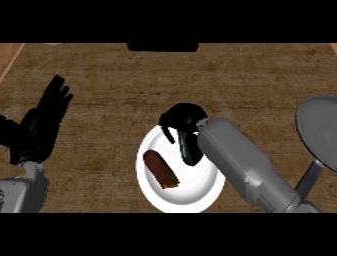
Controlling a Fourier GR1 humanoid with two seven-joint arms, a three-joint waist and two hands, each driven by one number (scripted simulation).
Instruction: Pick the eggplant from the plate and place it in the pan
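Here, the right hand (182, 119) hangs over the far rim of the white plate (193, 192). Its grey forearm (237, 160) rises from the lower right edge and slants up and leftward across the plate's right side. The wrist is bent so that the black fingers curl downward. One dark digit (186, 150) reaches down along the forearm's left side over the plate's surface. The curled fingers enclose nothing.

The eggplant (160, 170) lies on the plate, a brownish, elongated piece set at a slant in the left half. It is just left of that lowered digit, and a strip of white plate shows between them.

Further right, well clear of the plate, sits the grey pan (333, 132), partly cut off by the right edge. Its dark handle (309, 176) points down toward the forearm's elbow end, and nothing shows inside it.

At the far left, the left hand (36, 127) rests open with its fingers straight and pointing up, thumb spread to the side. It sits atop its own grey forearm (16, 192), well apart from the plate. Everything sits on a brown woven-looking counter (200, 75).
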